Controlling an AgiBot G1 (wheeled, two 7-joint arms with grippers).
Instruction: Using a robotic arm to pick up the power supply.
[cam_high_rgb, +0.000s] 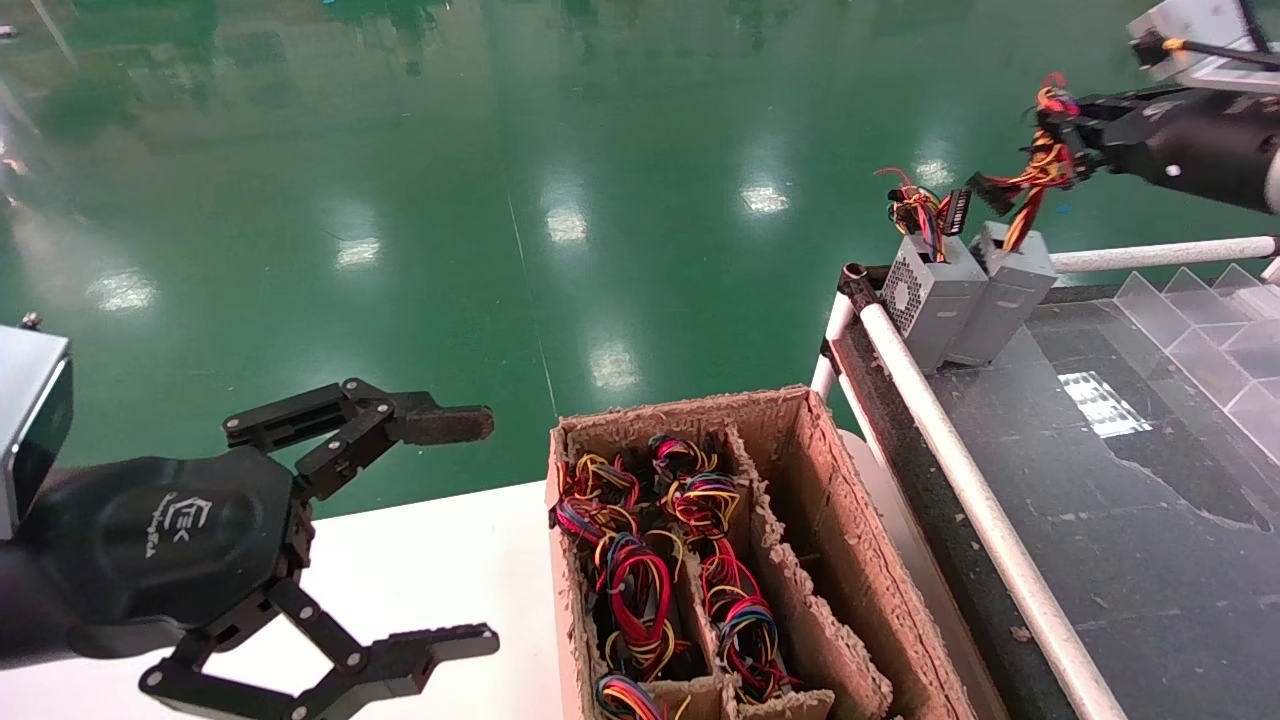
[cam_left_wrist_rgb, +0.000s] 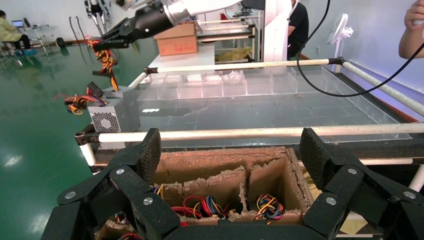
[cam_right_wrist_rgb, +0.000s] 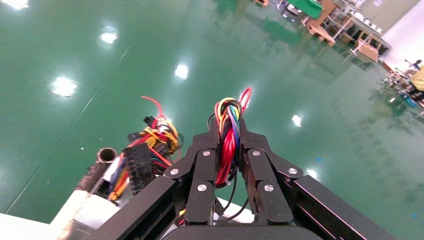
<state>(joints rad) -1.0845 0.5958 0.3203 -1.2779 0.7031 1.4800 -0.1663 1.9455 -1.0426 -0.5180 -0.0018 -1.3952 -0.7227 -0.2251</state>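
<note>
Left gripper (cam_high_rgb: 470, 530): nearest, low at the robot's left, over a white desk (cam_high_rgb: 420, 560); jaws released, spread wide, nothing between them. In the left wrist view this gripper (cam_left_wrist_rgb: 230, 160) frames the carton below it.

Cardboard carton (cam_high_rgb: 850, 560): just beside the left gripper, on the white desk. Ragged dividers split it into long compartments; the two compartments on the robot's left are packed with coiled red, yellow and blue wires (cam_high_rgb: 640, 590), the one on the right shows bare walls.

Dark desk (cam_high_rgb: 1150, 500): beside the carton on the robot's right, edged by white rails (cam_high_rgb: 960, 470), with clear plastic dividers (cam_high_rgb: 1200, 320) on its far side.

Power supply (cam_high_rgb: 1010, 290): plain grey box standing at the far corner of the dark desk, touching a like grey box with a vented face (cam_high_rgb: 925, 295) on its left.

Wire bundle (cam_high_rgb: 1040, 170): rises from the power supply to the right gripper.

Right gripper (cam_high_rgb: 1060, 125): farthest, above the power supply; jaws clenched on the wire bundle (cam_right_wrist_rgb: 229, 135), seen closely in the right wrist view around the gripper (cam_right_wrist_rgb: 230, 145).
</note>
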